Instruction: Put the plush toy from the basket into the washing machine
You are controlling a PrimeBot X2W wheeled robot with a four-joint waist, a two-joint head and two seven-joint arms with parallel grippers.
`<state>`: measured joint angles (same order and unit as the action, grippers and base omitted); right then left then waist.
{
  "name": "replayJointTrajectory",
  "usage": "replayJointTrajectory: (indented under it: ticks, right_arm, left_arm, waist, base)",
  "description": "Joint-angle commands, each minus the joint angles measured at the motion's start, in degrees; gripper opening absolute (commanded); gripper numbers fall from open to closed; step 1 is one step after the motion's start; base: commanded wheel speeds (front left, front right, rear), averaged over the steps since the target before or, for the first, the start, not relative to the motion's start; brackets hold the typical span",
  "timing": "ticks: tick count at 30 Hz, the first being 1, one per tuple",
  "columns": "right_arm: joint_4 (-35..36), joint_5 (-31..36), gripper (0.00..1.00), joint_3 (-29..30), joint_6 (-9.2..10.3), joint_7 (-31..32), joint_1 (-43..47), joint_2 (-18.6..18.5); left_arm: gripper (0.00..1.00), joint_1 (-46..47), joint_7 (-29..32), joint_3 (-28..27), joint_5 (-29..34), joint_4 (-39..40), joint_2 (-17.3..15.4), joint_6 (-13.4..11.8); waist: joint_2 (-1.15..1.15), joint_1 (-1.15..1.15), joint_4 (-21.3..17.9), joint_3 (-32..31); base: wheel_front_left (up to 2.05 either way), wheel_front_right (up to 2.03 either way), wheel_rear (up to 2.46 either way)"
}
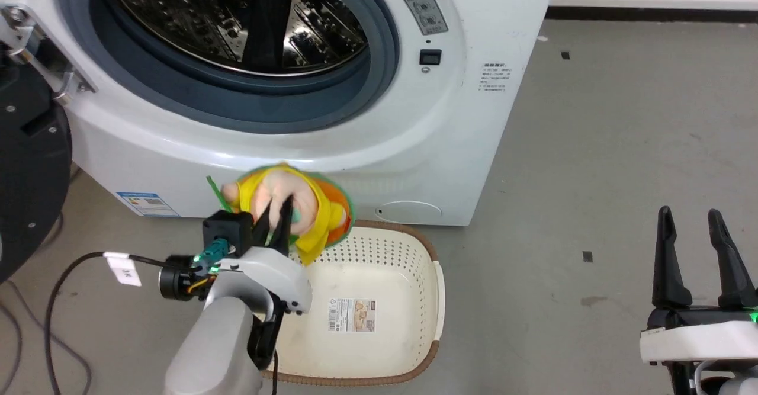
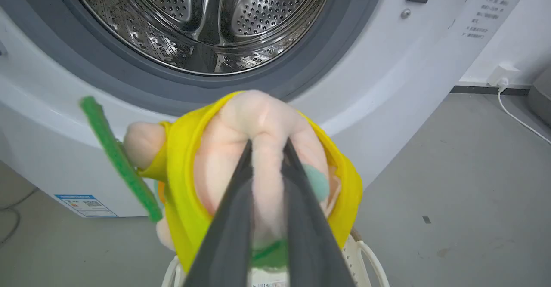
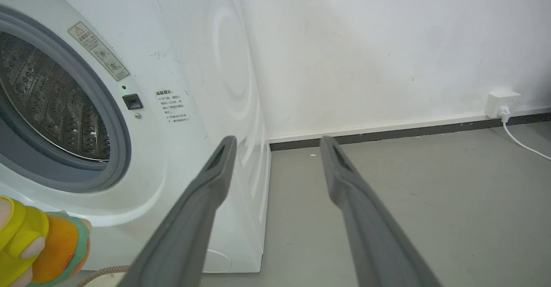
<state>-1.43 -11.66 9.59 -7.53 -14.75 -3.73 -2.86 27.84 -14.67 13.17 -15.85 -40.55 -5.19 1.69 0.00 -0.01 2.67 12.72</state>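
The head camera looks steeply down onto the washing machine front and the floor before it. The left wrist camera sits close, facing into the drum, the plush toy almost against its lens. The right wrist camera stands off to the machine's right side; all three share the porthole.

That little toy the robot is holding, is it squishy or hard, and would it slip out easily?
Probably squishy: the toy bulges around the left claw pinching it. Likely light, since that narrow pinch alone holds it up. Slipping seems unlikely with fabric folded between the fingers, though its green tag sticks out loose and might snag.
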Motion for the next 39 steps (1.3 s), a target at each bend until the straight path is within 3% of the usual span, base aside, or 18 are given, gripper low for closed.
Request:
replayJointTrajectory:
  ticks: [1, 10, 21, 39]
  right_arm:
    - [-0.12, 0.18, 1.0, -0.06, 0.04, -0.25, 0.75, -0.01]
    - [0.43, -0.12, 1.0, -1.59, 0.04, -0.25, -0.25, -0.01]
    - [1.94, -0.07, 1.0, -1.82, 0.04, -0.25, -4.16, -0.01]
    - [5.06, -3.64, 1.0, -3.71, 0.04, -0.25, -13.1, -0.01]
  left_arm:
    - [0.0, -0.84, -0.32, -0.68, 0.55, 1.89, -0.12, -0.53]
    - [0.0, -0.45, -0.32, -6.88, 2.74, 10.95, 0.27, -2.14]
    - [0.0, 10.83, -0.32, -13.85, 5.05, 11.9, -1.02, -1.61]
    - [0.0, 37.19, -0.32, -20.92, 9.02, 5.44, -8.76, -1.52]
  waist:
    - [0.0, 0.01, 0.33, -0.39]
    - [0.0, 0.01, -0.92, 1.46]
    - [0.0, 0.01, -5.16, 11.16]
    - [0.0, 0.01, -12.48, 29.3]
  base:
    - [0.0, 0.0, 0.0]
    - [0.0, 0.0, 0.0]
    - [0.0, 0.0, 0.0]
    - [0.0, 0.0, 0.0]
